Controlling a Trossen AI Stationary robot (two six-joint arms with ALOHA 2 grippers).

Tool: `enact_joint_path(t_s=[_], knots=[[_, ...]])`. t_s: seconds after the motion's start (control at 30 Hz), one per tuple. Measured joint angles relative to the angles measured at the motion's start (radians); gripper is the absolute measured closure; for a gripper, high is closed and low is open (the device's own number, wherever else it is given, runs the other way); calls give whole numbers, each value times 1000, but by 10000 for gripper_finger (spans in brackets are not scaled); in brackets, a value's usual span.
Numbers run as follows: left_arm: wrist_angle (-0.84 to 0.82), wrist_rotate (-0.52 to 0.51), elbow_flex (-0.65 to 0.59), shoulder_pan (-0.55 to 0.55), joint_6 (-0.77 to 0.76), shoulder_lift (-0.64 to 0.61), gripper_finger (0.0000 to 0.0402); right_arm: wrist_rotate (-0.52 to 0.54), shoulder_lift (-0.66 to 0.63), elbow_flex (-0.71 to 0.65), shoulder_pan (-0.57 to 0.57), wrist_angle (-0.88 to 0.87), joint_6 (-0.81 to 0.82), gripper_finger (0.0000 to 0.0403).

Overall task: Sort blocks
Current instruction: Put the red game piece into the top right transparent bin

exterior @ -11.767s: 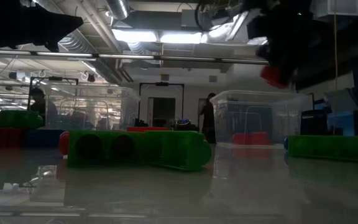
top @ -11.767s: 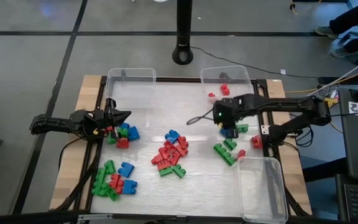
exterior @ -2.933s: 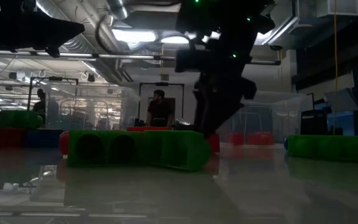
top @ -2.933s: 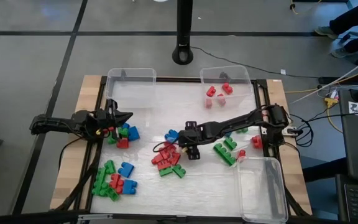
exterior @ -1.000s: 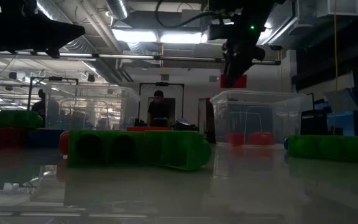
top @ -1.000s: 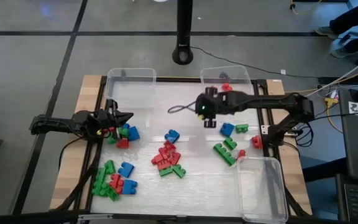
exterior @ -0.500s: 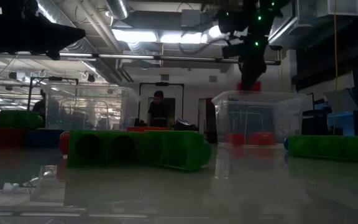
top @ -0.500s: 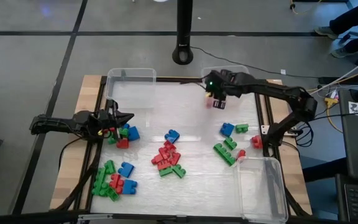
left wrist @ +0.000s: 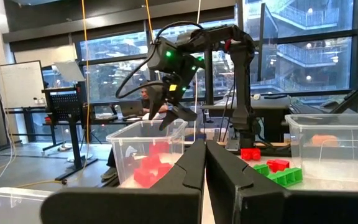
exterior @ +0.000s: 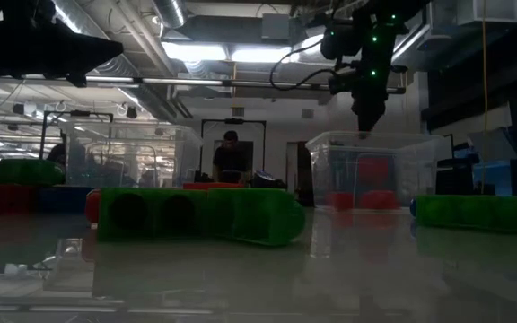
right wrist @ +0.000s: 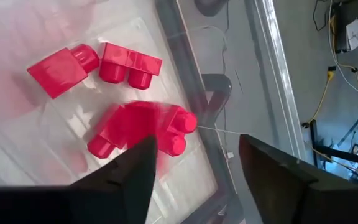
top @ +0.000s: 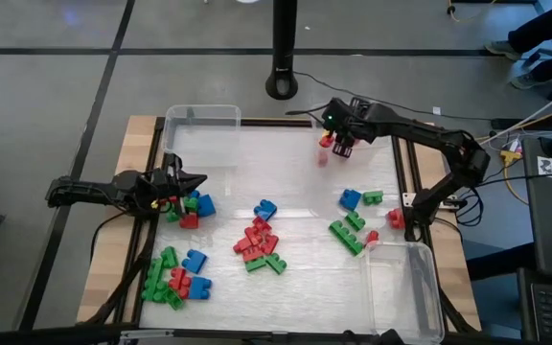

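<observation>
Scattered across the glossy white bench (top: 295, 172), small red, green and blue studded plastic bricks (top: 262, 240) are lying in clusters. Right end effector (top: 341, 142) is hovering open-fingered over the clear plastic bin (top: 377, 113) holding red bricks (right wrist: 135, 127); left end effector (top: 188, 180) is waiting closed and empty beside a brick cluster.

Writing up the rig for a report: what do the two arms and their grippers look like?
Both arms are dark, slim and jointed. The right gripper shows green lights near its wrist and a thin looping black cable; its fingers are flat, dark wedges. The left gripper tapers to a point.

High view evenly lit — low view dim, backlit by ceiling lights (exterior: 232, 52) | table glare
</observation>
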Motion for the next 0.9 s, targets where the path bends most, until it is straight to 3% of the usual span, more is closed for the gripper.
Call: enact_joint_path(t_s=[0.13, 0.33, 0.43, 0.6, 0.77, 0.9], knots=[[0, 0, 0, 0, 0, 0, 398, -50, 0, 0, 0, -7, -18, 143], [1, 0, 0, 0, 0, 0, 398, -349, -13, 3, 49, 64, 5, 125], [0, 0, 0, 0, 1, 0, 398, -443, -16, 16, 116, 128, 5, 127], [1, 0, 0, 0, 2, 0, 398, -444, -13, 17, 252, 275, -17, 129], [1, 0, 0, 0, 1, 0, 398, -266, -8, 18, 342, 314, -95, 129], [0, 0, 0, 0, 1, 0, 398, -310, -6, 17, 377, 341, -102, 129]])
